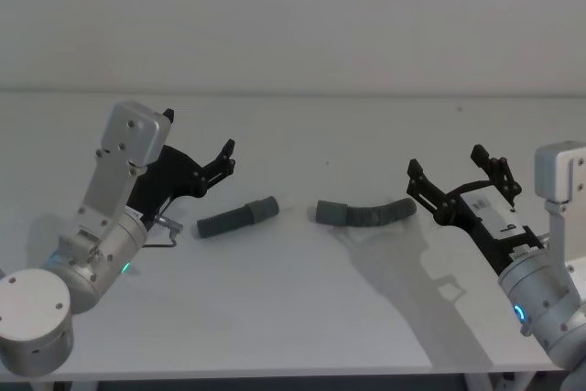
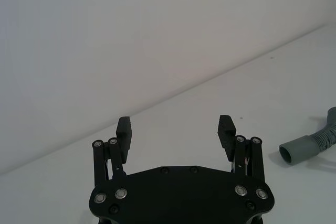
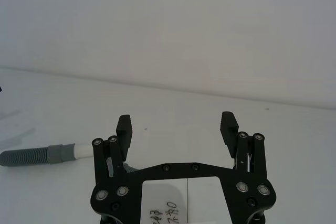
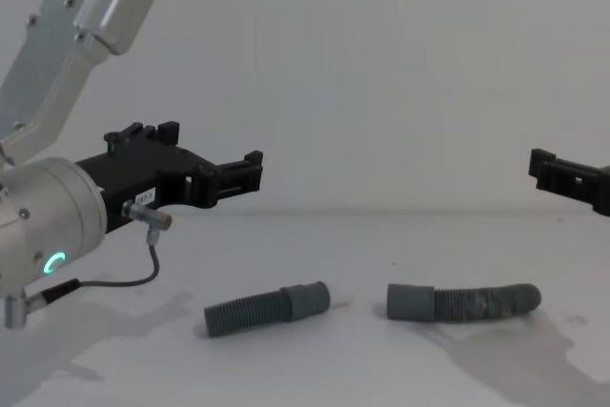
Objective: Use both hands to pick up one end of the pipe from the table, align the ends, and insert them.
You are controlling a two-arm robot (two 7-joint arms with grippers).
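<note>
Two dark grey corrugated pipe pieces lie on the table (image 1: 302, 318), cuffs facing each other across a small gap. The left piece (image 1: 236, 218) (image 4: 267, 308) is straight; in the right wrist view this piece (image 3: 37, 156) has a white tip on its cuff. The right piece (image 1: 366, 213) (image 4: 464, 302) is slightly bent, and its open cuff (image 2: 298, 150) faces the left wrist camera. My left gripper (image 1: 198, 137) (image 2: 175, 124) (image 4: 214, 154) hovers open, behind and left of the left piece. To the right of the right piece, my right gripper (image 1: 446, 160) (image 3: 175, 121) (image 4: 551, 169) hovers open. Neither holds anything.
A plain wall stands behind the table's far edge. A thin cable (image 4: 143, 274) loops under the left wrist near the table. The table's front edge runs close to both arm bases.
</note>
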